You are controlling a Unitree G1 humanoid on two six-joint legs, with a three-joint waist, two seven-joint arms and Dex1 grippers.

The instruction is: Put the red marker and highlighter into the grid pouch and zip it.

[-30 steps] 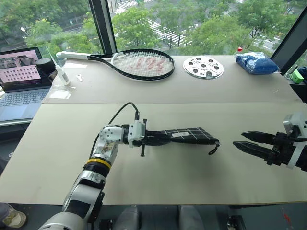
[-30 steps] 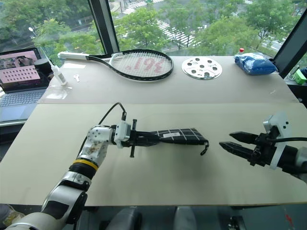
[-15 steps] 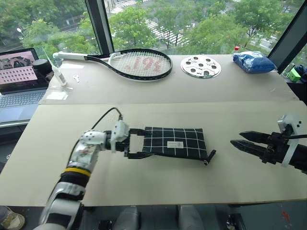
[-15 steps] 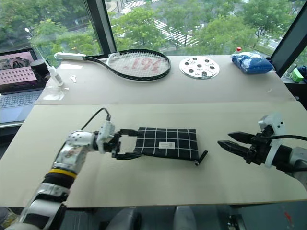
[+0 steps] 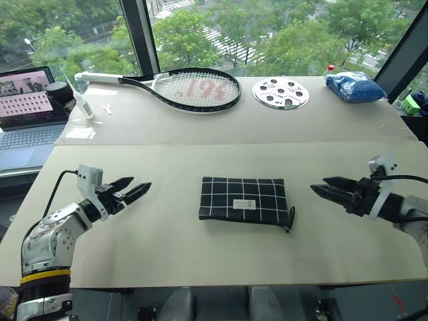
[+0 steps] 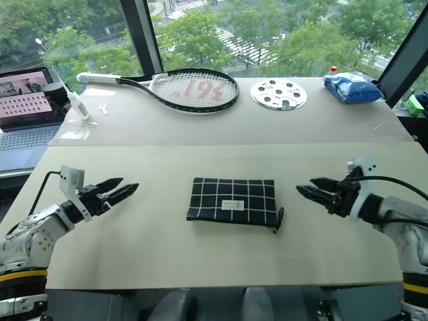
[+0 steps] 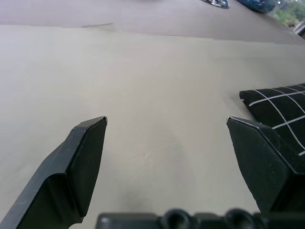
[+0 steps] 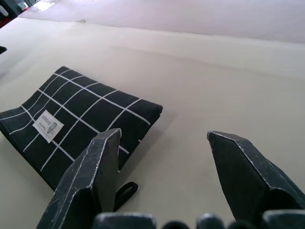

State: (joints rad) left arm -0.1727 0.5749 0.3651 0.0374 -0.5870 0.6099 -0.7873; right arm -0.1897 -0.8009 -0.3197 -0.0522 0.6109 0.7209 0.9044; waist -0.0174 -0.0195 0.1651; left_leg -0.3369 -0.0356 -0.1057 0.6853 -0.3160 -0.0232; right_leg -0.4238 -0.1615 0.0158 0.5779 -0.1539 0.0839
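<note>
**Operator:** State the condition of the work surface and the correct procedure for the present step.

**Technician:** The pale beige matte table [image 5: 200, 254] carries the flat rectangular black fabric grid pouch with white lines and a small white label [image 5: 244, 199] near its middle, closer to the front edge than to the back. The pouch lies flat, and its black zipper pull strap [image 5: 291, 219] trails off its right front corner. Neither the red marker nor the highlighter can be seen on the table; they are probably inside, but the zip line itself cannot be made out. In my judgement the task is at or near completion, and the step is verification. Keep both arms clear of the pouch and inspect the zip from above. If it needs closing, pin one end of the soft fabric and draw the strap along the edge, since the cloth will bunch otherwise.

**Operator:** And the tools?

**Technician:** The left gripper [image 5: 128, 192] hovers near the left edge, its two black wedge-shaped fingers apart and empty. The right gripper [image 5: 330, 188] hovers near the right edge, fingers likewise apart and empty, aimed at the strap end.
</note>
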